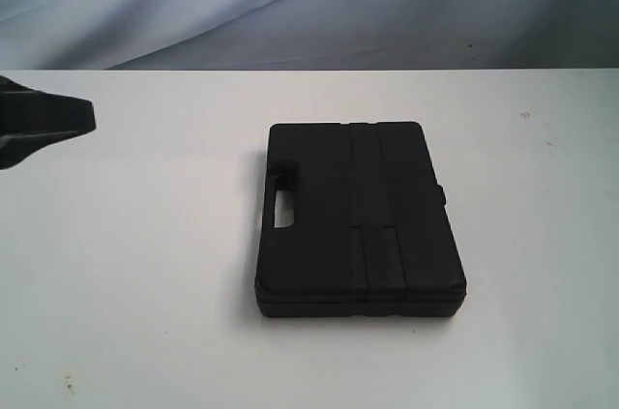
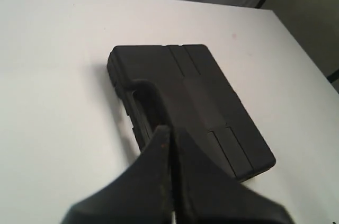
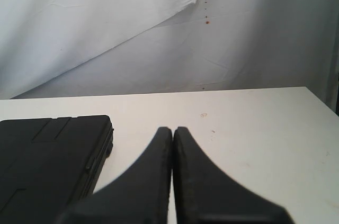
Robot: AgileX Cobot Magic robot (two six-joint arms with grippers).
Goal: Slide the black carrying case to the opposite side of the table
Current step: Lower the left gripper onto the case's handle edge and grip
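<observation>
The black case (image 1: pixel 358 218) lies flat on the white table (image 1: pixel 145 283), right of the middle, its handle slot (image 1: pixel 284 204) facing left. My left gripper (image 1: pixel 82 117) hovers at the far left edge of the exterior view, well apart from the case. In the left wrist view the left gripper (image 2: pixel 168 128) is shut and empty, its tips lined up with the case (image 2: pixel 206 97) near the handle slot (image 2: pixel 142 102). The right gripper (image 3: pixel 172 129) is shut and empty, with the case (image 3: pixel 47 155) lying beside it; this gripper does not show in the exterior view.
A pale blue-white cloth backdrop (image 1: pixel 309 3) hangs behind the table's far edge. The table's right edge (image 2: pixel 302 49) drops off to a dark floor. A few small specks (image 1: pixel 68 385) mark the tabletop near the front left.
</observation>
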